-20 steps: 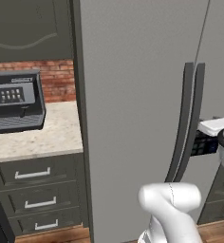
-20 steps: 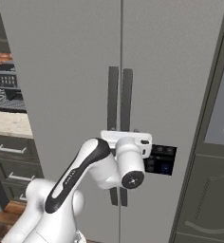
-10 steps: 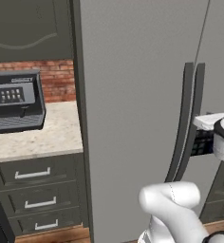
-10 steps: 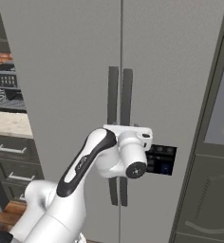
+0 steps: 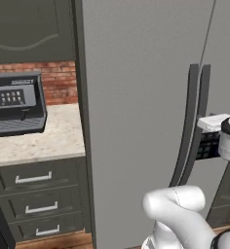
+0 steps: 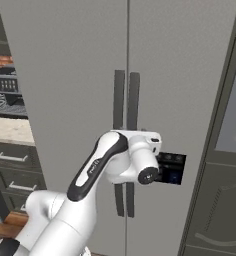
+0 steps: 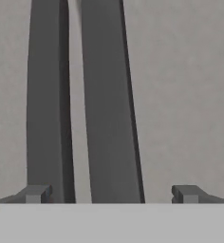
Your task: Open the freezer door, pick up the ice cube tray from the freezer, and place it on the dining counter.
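Observation:
The grey freezer door [image 5: 136,97] [image 6: 65,75] is shut, so the freezer's inside and the ice cube tray are hidden. Its dark vertical bar handle [image 6: 119,100] [image 5: 191,97] stands beside the neighbouring door's handle [image 6: 134,100]. My white hand [image 6: 142,150] hovers just in front of the two handles at mid-height. In the hand view my gripper [image 7: 111,193] is open and holds nothing. The right-hand bar [image 7: 109,104] lies between the fingertips, and the left-hand bar [image 7: 45,104] rises over the left fingertip [image 7: 35,193]. The dining counter is out of view.
A dark dispenser panel [image 6: 171,169] sits on the right-hand door right of my hand. At the left, a small beige counter [image 5: 44,141] over silver-handled drawers [image 5: 34,177] carries a dark appliance [image 5: 17,104]. Dark cabinetry with a built-in unit [image 6: 235,120] flanks the fridge on the right.
My hand has crept a little closer to the pair of handles. The jaws stayed open and the doors have not moved.

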